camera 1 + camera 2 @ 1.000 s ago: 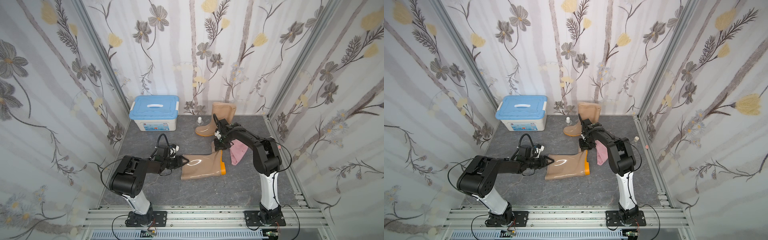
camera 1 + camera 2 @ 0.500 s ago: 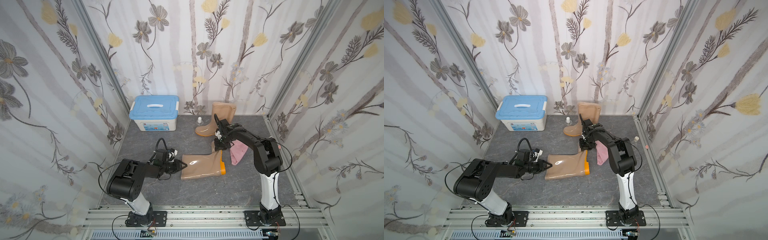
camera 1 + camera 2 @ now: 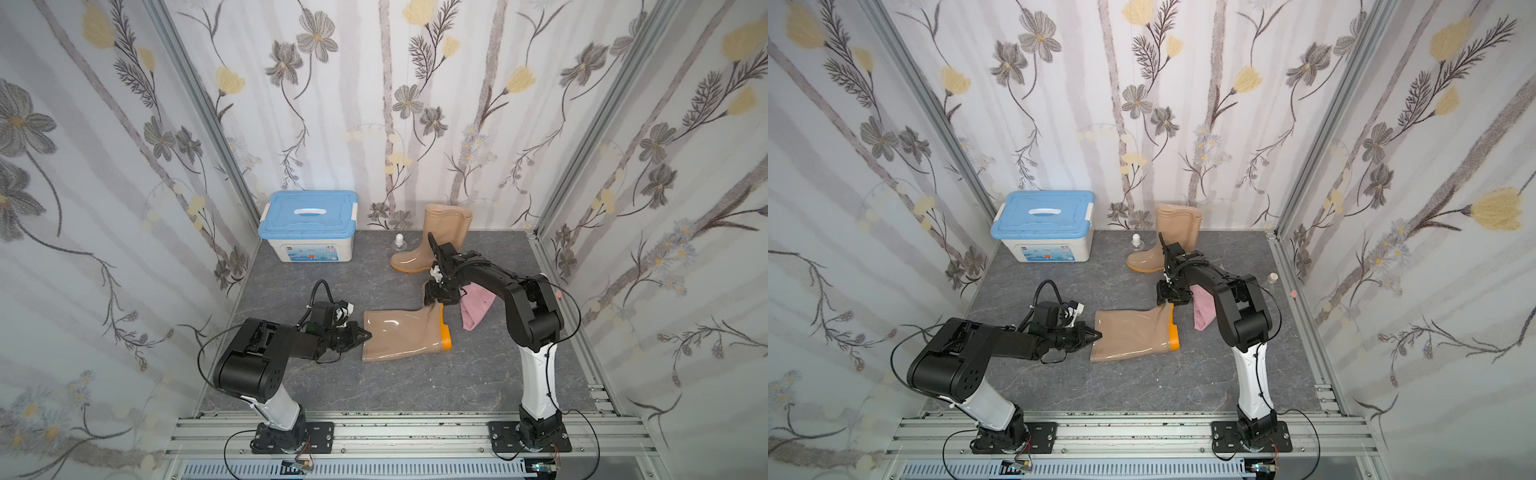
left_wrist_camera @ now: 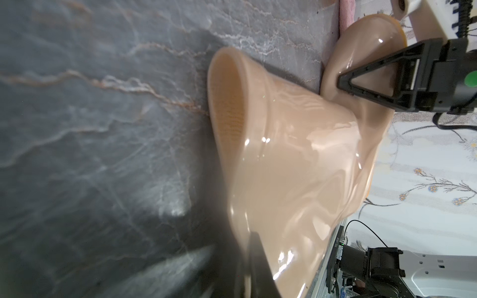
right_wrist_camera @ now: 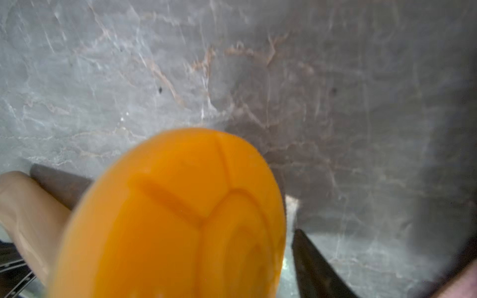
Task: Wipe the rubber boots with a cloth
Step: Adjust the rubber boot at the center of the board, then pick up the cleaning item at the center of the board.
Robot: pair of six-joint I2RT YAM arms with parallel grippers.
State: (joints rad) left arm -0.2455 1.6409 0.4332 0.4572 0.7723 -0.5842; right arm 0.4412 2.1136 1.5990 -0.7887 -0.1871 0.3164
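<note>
- Top rim of the lying boot (image 3: 401,334): left gripper (image 3: 365,333) clamped on it.
- Its orange toe: right gripper (image 3: 435,298) astride, released.
- Just beside its sole: cloth (image 3: 478,309); beyond, standing boot (image 3: 440,237).
- Its near side: open floor (image 3: 395,386).
- Beyond its rim: box (image 3: 307,226), lid shut, contents hidden.

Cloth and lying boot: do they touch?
Apart. In both top views a strip of bare grey floor shows between the cloth and the lying boot.

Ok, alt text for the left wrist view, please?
A glossy tan rubber boot lies on its side on a grey marbled floor, open top toward the camera. The left claw pinches its shaft rim close to the lens; the right claw reaches over the foot.
</note>
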